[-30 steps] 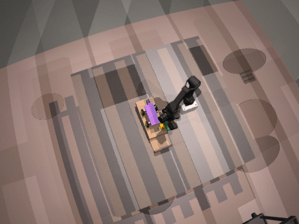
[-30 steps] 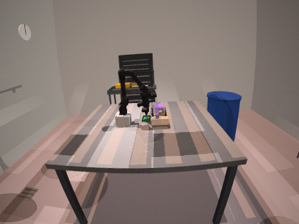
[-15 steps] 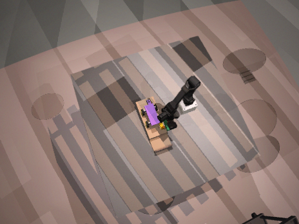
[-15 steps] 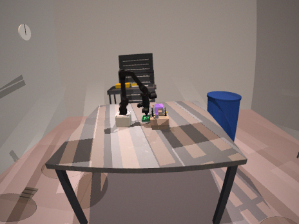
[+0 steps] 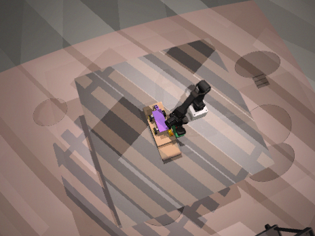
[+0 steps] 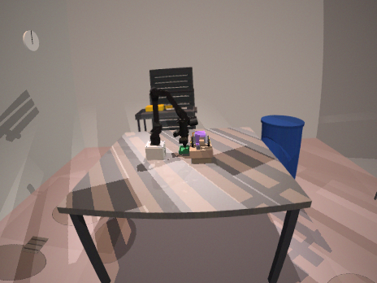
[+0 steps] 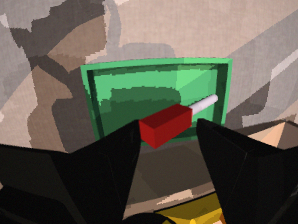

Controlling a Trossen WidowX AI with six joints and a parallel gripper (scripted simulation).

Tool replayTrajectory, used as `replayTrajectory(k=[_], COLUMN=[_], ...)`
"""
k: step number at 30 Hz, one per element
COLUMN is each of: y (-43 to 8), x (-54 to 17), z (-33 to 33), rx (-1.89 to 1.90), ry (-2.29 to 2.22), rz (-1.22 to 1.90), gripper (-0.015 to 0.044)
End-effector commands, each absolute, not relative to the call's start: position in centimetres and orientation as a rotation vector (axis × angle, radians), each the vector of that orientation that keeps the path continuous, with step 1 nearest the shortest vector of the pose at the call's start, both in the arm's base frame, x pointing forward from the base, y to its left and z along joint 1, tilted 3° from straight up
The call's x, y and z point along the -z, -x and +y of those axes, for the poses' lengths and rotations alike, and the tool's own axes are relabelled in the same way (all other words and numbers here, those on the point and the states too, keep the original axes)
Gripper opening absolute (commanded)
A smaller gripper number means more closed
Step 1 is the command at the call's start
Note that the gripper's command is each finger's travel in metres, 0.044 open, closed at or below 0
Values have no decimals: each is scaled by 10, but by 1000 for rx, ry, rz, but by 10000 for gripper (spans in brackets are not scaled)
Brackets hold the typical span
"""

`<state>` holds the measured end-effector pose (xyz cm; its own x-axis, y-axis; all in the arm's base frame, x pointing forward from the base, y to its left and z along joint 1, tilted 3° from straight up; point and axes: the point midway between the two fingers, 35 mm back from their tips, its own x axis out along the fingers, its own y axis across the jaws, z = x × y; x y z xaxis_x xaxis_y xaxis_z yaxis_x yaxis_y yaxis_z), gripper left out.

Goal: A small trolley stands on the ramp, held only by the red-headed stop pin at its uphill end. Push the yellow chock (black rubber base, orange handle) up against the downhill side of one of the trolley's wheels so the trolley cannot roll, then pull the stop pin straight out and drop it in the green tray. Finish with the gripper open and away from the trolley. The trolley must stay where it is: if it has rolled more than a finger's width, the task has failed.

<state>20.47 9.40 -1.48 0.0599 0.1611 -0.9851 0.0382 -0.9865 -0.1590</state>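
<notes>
- The red-headed stop pin (image 7: 167,125) is out of the ramp, its blocky head towards the fingers and its pale shank over the green tray (image 5: 178,135) (image 6: 184,150) (image 7: 156,62). The head overlaps the near rim in the wrist view; I cannot tell whether it rests there or hangs above.
- It should handle as light and rigid, the round shank apt to roll or slip; were it to need another grip, the head's flat sides would be the place.
- The gripper (image 5: 180,130) (image 6: 184,143) (image 7: 169,125) has its jaws part-way spread, with nothing pinched, though the head shows in the gap.
- Backing off straight up seems wise, since a finger brushing the head could tip the pin over the rim.
- The yellow chock (image 5: 170,133) (image 7: 190,212) is by the downhill end of the purple trolley (image 5: 159,120) (image 6: 201,135); wheel contact is too small to judge.
- The top view shows trolley and chock together on the ramp (image 5: 166,139) (image 6: 201,154) (image 7: 272,136); the wrist view lacks the trolley, but alone shows the pin's lie clearly.
</notes>
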Motion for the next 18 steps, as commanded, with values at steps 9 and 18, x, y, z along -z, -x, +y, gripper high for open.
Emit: replayTrajectory(k=[9, 18], y=[-204, -203], x=[20, 23], z=[89, 85], rx=[-2089, -2090], ry=[2215, 2215], rz=[-217, -216], gripper=[190, 190])
